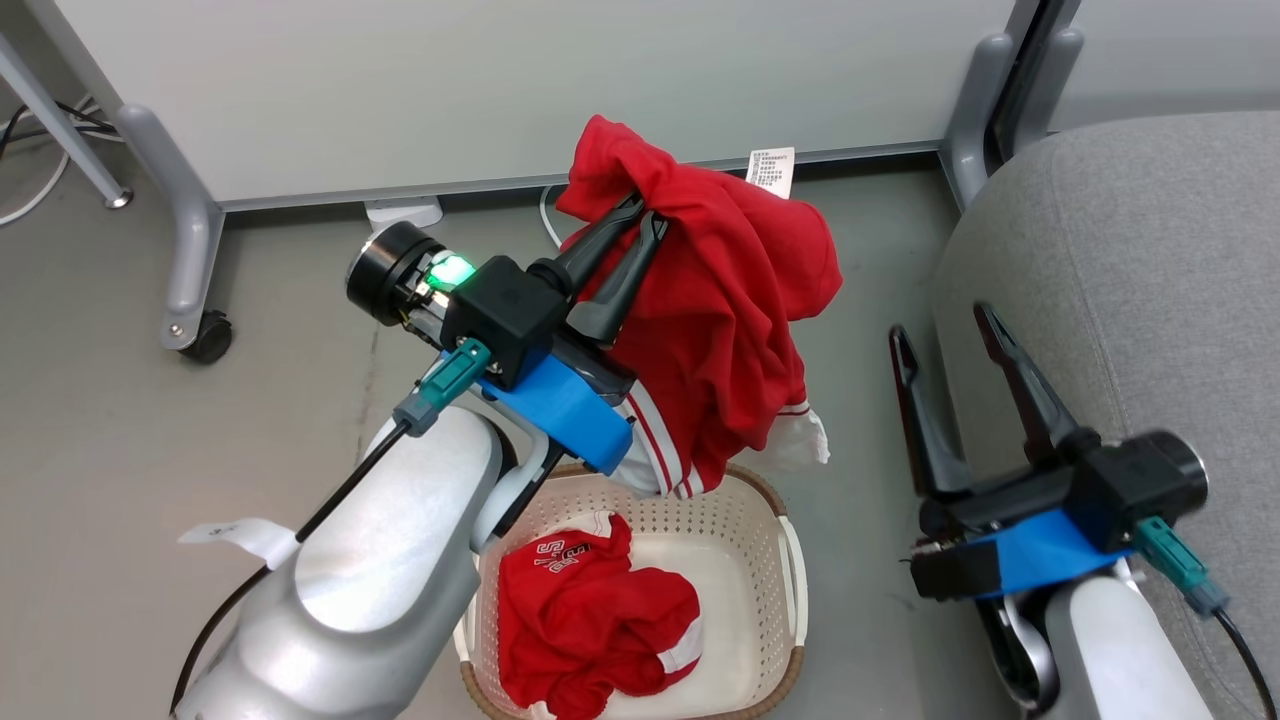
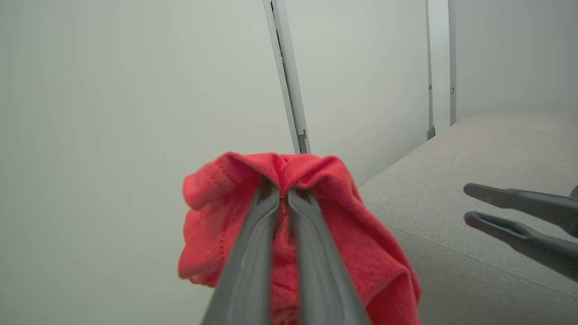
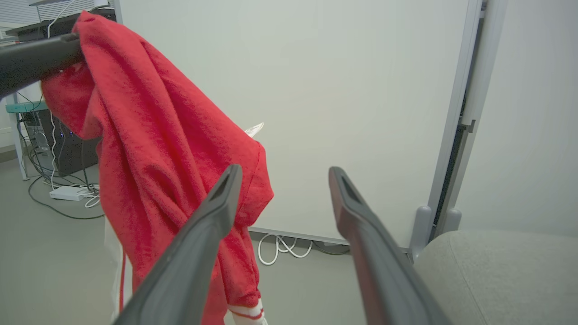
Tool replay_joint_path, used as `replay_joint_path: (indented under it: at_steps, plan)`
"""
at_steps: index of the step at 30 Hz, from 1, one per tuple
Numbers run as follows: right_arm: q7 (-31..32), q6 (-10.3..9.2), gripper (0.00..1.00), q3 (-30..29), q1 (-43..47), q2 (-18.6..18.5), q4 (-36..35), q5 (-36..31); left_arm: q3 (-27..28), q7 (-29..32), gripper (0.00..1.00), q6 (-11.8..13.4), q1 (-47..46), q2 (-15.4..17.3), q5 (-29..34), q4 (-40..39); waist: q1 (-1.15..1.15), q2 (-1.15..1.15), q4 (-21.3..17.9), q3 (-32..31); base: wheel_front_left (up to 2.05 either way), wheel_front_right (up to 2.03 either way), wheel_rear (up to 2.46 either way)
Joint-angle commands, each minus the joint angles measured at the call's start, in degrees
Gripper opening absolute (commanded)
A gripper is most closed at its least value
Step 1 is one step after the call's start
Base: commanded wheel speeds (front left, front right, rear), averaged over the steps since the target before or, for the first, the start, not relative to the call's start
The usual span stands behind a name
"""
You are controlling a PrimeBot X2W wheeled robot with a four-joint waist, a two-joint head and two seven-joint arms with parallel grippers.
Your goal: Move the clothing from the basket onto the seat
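Head view: red garment held over the basket

The left gripper was clenched on the garment's upper folds, and the cloth hung down toward the basket's rim. A second red garment lay inside the basket. The right gripper stood released, fingers spread, just beside the grey seat.
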Motion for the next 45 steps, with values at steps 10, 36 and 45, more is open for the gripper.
replay_joint_path:
  at_steps: [10, 36, 45]
  plan:
    - [-0.3, 0.03, 1.00, 8.1, -7.5, -0.2, -1.7, -2.0, -0.4, -0.4, 0.00, 0.4, -1.0, 0.0, -0.3, -0.5, 0.00, 0.00, 0.9, 0.6, 0.00, 0.00, 0.00]
    - [-0.3, 0.03, 0.00, 15.5, -17.4, -0.2, 15.4, -2.0, -3.8, -1.8, 0.00, 0.3, -3.3, -2.3, -0.6, 0.9, 0.00, 0.00, 3.0, 1.6, 0.00, 0.00, 0.00]
    - [-0.3, 0.03, 0.00, 15.1, -17.5, -0.2, 15.7, -1.3, -4.2, -2.2, 0.00, 0.4, -3.4, -2.2, -0.9, 1.6, 0.00, 0.00, 2.9, 1.3, 0.00, 0.00, 0.00]
